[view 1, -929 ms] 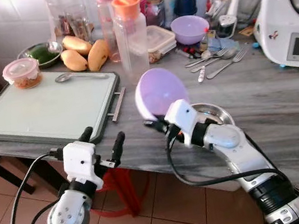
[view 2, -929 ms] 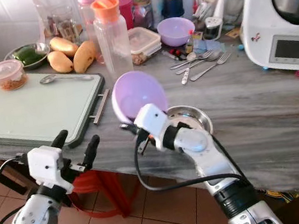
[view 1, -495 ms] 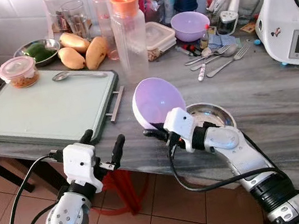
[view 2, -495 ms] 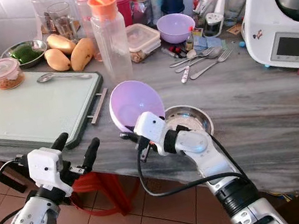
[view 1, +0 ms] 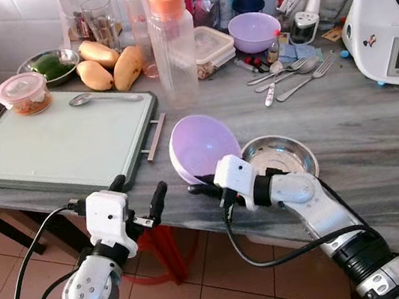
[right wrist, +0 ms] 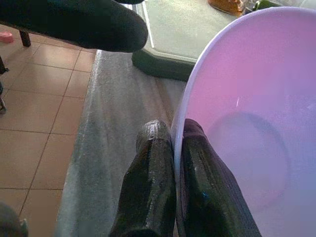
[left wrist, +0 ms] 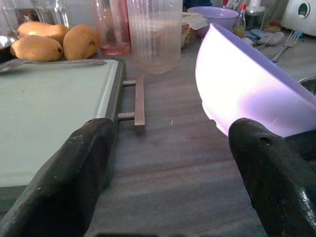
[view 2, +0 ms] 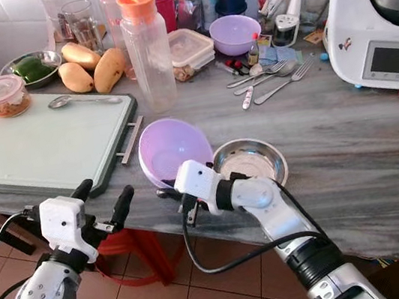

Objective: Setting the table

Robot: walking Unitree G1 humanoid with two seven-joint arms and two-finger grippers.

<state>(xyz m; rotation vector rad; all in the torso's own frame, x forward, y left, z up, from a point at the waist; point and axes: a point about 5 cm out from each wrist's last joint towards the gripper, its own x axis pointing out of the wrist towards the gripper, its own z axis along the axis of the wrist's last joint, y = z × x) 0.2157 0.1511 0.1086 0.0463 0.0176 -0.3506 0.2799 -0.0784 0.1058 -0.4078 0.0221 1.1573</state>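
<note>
A lilac plastic bowl (view 1: 203,145) hangs tilted just above the grey marble counter (view 1: 378,129), its near rim pinched by my right gripper (view 1: 204,188), which is shut on it. In the right wrist view the two black fingers (right wrist: 163,173) clamp the bowl's rim (right wrist: 185,123), one inside and one outside. A steel bowl (view 1: 280,158) sits right beside it on the counter. My left gripper (view 1: 140,193) is open at the counter's front edge, by the corner of the pale green tray (view 1: 55,146). The left wrist view has the bowl (left wrist: 247,94) ahead to the right, behind its right finger.
On the tray lie a spoon (view 1: 104,98) and a lidded food tub (view 1: 24,94). Behind stand a clear bottle with an orange cap (view 1: 172,40), mangoes (view 1: 114,64), a second lilac bowl (view 1: 254,31), loose cutlery (view 1: 291,78) and a white kitchen machine (view 1: 392,20).
My right gripper has lowered the lilac bowl and drawn it slightly left, from raised and facing me to tilted just over the counter. The left gripper has stayed put.
</note>
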